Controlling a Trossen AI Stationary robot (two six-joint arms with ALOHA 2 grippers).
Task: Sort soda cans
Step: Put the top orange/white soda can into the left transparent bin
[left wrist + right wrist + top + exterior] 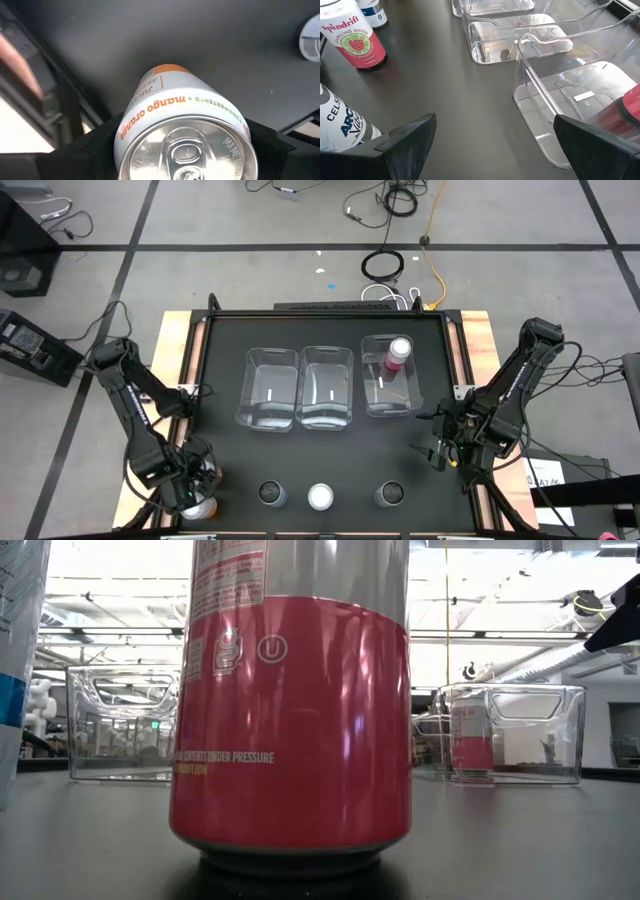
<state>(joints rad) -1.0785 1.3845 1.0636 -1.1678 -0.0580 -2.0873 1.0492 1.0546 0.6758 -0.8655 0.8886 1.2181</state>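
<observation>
My left gripper (193,496) is at the table's near left corner, shut on an orange-and-white can (182,125) marked "mango orange", whose silver top faces the wrist camera. My right gripper (443,450) hangs open right of the bins, its fingers (410,140) spread wide over bare tabletop near the right bin. A pink can (399,352) stands upright on its base in the right bin (372,395). Three cans stand in a row by the near edge: a dark-topped one (272,494), a pale-topped pink one (320,497) (300,710), and another dark-topped one (390,495). My left gripper pinches the orange can between its two fingers, one finger (100,142) on each side of the can's upper body just under the top rim (150,112). The fingers come from above, slanting down. The can stays roughly upright. I cannot tell whether its base rests on the table.
Three clear bins stand side by side mid-table; the left bin (268,388) and middle bin (326,386) hold no cans. The black mat ends at wooden strips on both sides. Bare mat lies between the bins and the near row of cans. Cables lie on the floor beyond the table.
</observation>
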